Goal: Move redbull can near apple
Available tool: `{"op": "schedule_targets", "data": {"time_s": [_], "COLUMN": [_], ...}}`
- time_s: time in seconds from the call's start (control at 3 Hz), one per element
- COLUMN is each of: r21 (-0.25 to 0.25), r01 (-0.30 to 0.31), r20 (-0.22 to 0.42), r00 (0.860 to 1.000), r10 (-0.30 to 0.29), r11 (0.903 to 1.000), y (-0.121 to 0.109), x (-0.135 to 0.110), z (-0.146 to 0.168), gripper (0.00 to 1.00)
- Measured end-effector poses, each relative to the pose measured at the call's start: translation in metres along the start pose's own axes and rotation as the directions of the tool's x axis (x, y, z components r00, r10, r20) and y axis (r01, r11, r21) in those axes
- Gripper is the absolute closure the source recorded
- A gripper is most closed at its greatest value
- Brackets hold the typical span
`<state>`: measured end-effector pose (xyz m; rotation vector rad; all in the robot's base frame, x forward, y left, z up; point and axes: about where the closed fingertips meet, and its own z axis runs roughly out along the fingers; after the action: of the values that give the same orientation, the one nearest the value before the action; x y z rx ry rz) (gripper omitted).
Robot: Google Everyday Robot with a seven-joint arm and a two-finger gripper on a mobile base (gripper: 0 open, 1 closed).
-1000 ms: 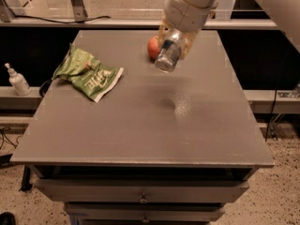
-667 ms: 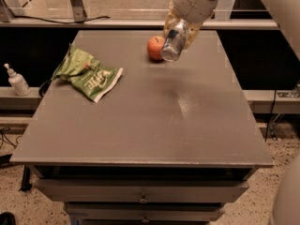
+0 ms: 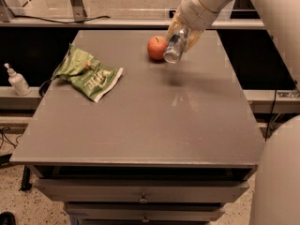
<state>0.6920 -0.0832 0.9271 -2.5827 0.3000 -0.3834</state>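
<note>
Over the last second the gripper [image 3: 180,35] has carried the redbull can [image 3: 172,49] toward the apple [image 3: 157,47]. The can's shadow on the table [image 3: 140,125] has closed up beneath it, suggesting descent. The fingers are clamped on the can, which hangs tilted just below the gripper, with the apple immediately to its left. Release appears imminent. The green snack bag [image 3: 89,74] lies well left of the gripper, contents unseen. The drawers [image 3: 140,191] are closed.
</note>
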Motion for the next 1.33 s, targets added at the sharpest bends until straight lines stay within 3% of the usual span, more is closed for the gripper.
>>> {"op": "schedule_targets", "data": {"time_s": [0.67, 1.0, 1.33], "r21": [0.020, 0.015, 0.011], "r01": [-0.026, -0.053, -0.070], "r20": [-0.003, -0.003, 0.006], "r00": [1.000, 0.999, 0.998], "r10": [0.026, 0.053, 0.070], "r11": [0.9995, 0.9985, 0.9975], "y": [0.021, 0.032, 0.039], "x": [0.018, 0.023, 0.024], "z": [0.021, 0.027, 0.035], "gripper": [1.00, 0.83, 0.59]}}
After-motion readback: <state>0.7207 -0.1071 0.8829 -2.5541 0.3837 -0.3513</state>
